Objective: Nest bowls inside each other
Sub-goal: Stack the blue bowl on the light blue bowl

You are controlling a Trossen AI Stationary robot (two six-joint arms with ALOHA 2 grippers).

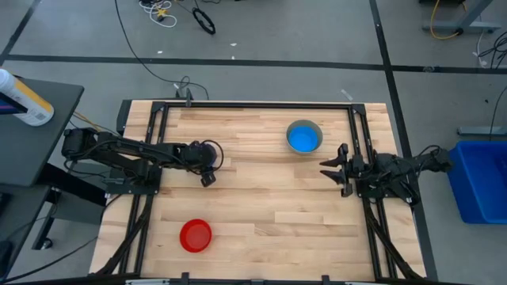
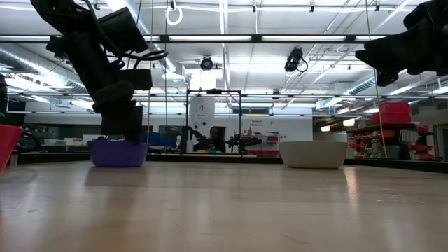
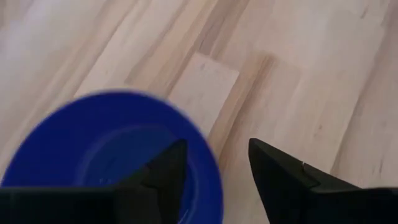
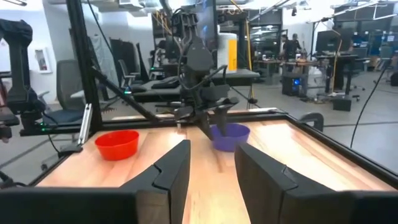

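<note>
A dark blue bowl (image 3: 106, 155) stands on the table left of centre, mostly hidden under my left gripper (image 1: 208, 168) in the high view and showing as a bowl (image 2: 117, 153) in the low view. My left gripper (image 3: 214, 180) is open and slants down over the bowl's rim. A grey bowl (image 1: 304, 124) with a light blue bowl (image 1: 303, 139) inside it stands at the far right. A red bowl (image 1: 196, 235) rests near the front left. My right gripper (image 1: 333, 170) hangs open at the right edge, holding nothing. My left gripper straddles the dark blue bowl's rim (image 3: 214, 186), coming slanting down from the table's left. One finger (image 3: 165, 177) is inside the bowl and one finger (image 3: 283, 180) is outside. Whether either finger touches the rim I cannot tell. The bowl stands upright on the table.
Bare wood lies in the table's middle, between the bowls. Black frame rails (image 1: 360, 134) run along the table's sides and far edge. A blue bin (image 1: 479, 178) stands off the table to the right.
</note>
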